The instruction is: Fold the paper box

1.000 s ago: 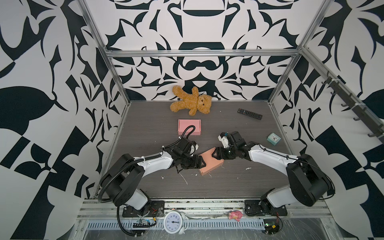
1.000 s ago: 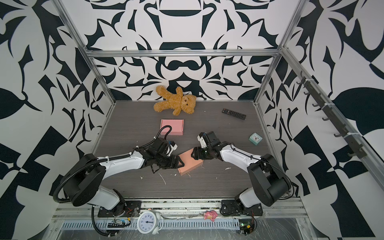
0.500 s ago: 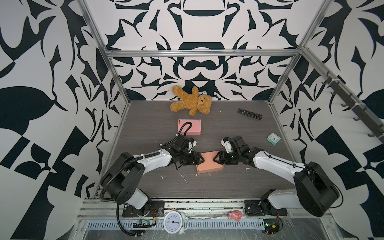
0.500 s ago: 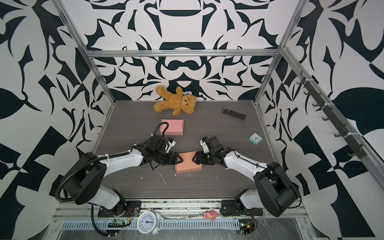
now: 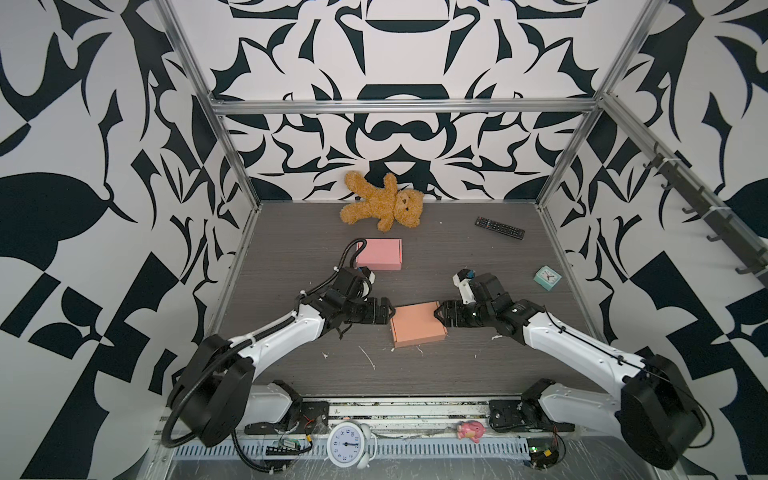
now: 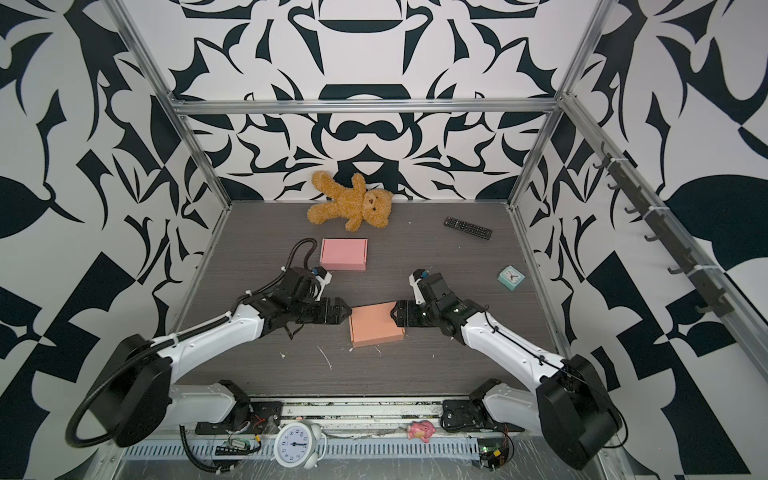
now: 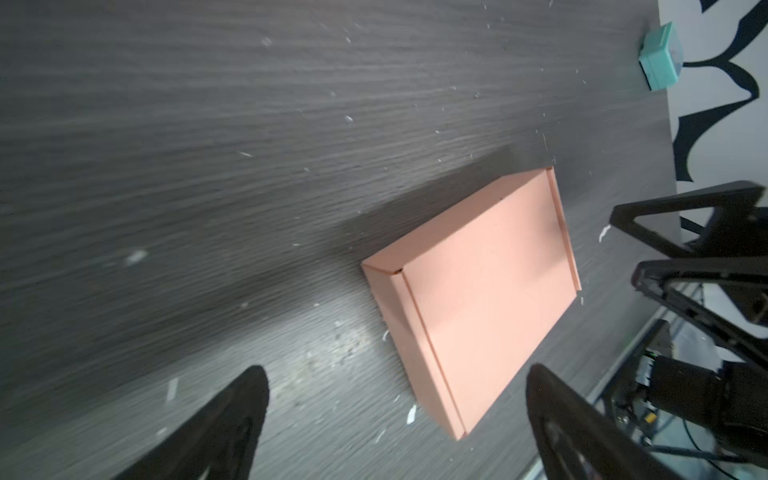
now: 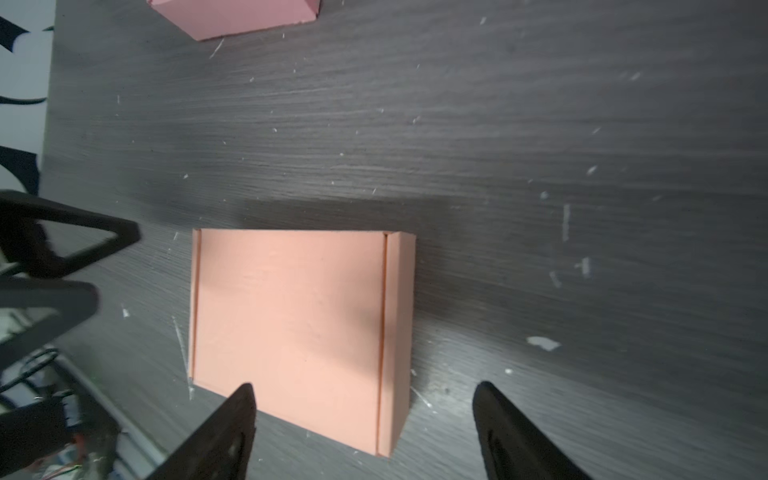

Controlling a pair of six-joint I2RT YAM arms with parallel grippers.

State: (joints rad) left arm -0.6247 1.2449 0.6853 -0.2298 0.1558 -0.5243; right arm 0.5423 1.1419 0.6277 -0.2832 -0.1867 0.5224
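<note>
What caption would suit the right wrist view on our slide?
Open right gripper facing a closed orange box on the grey table.

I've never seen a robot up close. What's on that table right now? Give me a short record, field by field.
Peach box: closed, lying flat between the two arms
Left jaws: open, beside the box, not gripping it
Right jaws: open, at the box's opposite edge, not gripping it
Pink box: closed, farther back
Teddy bear: lying against the back wall
Remote control: back right
Small teal clock: near the right wall
Table: dark wood grain, flecked with pale scraps
</note>
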